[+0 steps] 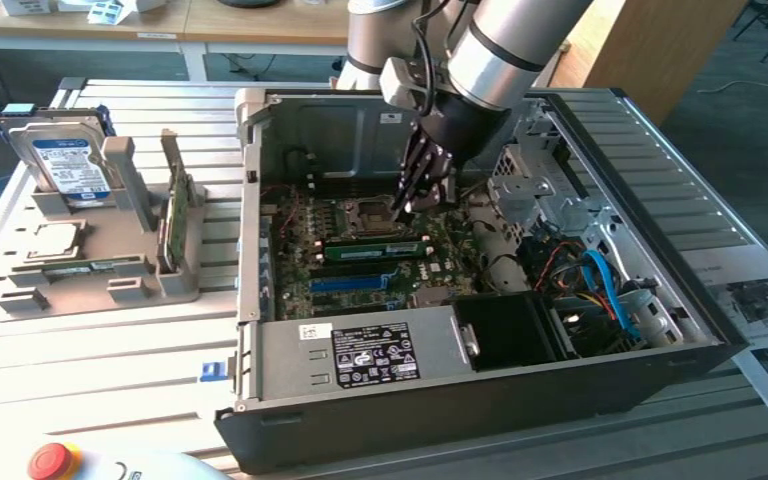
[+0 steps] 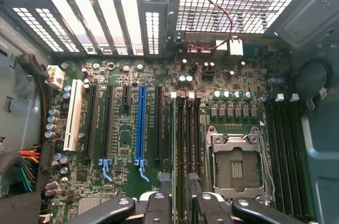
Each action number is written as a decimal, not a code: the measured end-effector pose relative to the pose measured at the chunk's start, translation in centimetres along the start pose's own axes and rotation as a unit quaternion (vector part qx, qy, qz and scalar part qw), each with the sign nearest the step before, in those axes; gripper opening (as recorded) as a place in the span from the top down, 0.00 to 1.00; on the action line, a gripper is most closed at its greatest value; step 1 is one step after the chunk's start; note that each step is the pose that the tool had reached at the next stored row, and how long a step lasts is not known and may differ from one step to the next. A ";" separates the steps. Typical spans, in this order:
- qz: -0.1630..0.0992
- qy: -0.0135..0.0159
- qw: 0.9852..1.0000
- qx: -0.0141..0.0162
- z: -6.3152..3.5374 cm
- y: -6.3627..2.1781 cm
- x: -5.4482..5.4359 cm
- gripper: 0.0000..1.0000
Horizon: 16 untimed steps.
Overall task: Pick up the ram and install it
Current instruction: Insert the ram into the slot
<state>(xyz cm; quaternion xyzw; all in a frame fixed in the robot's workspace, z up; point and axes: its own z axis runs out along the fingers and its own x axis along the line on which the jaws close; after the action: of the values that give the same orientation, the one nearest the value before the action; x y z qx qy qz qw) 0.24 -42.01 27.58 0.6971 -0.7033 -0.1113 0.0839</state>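
The ram [image 2: 174,144] is a thin green stick seen edge-on, standing in a memory slot beside the empty processor socket [image 2: 235,166]. In the exterior view it is a green strip [image 1: 373,248] on the motherboard inside the open computer case [image 1: 257,200]. My gripper [image 1: 418,200] hangs just above it, reaching down into the case. In the wrist view the gripper [image 2: 181,205] is open, with one dark finger [image 2: 158,203] on each side of the ram's near end and a gap showing only on the right side.
A long blue slot strip [image 2: 141,123] and black slots lie beside the memory slots. The power supply [image 1: 371,355] and drive cables [image 1: 598,280] crowd the case. At the exterior view's left, a grey holder carries a hard drive [image 1: 67,160] and a wider green card [image 1: 175,215].
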 end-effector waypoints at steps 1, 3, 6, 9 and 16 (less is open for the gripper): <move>0.000 0.000 1.000 0.000 -0.02 0.00 0.0 0.75; 0.000 0.000 1.000 0.000 -0.04 0.01 0.0 0.75; 0.000 0.000 1.000 0.000 -0.04 0.01 0.0 0.75; 0.000 0.000 1.000 0.001 -0.03 0.02 0.0 0.75; 0.000 0.001 1.000 0.007 0.01 0.18 0.0 0.75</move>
<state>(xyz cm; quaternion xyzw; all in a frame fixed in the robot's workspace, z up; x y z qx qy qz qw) 0.06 -41.97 27.61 0.6977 -0.7040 -0.1057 0.0803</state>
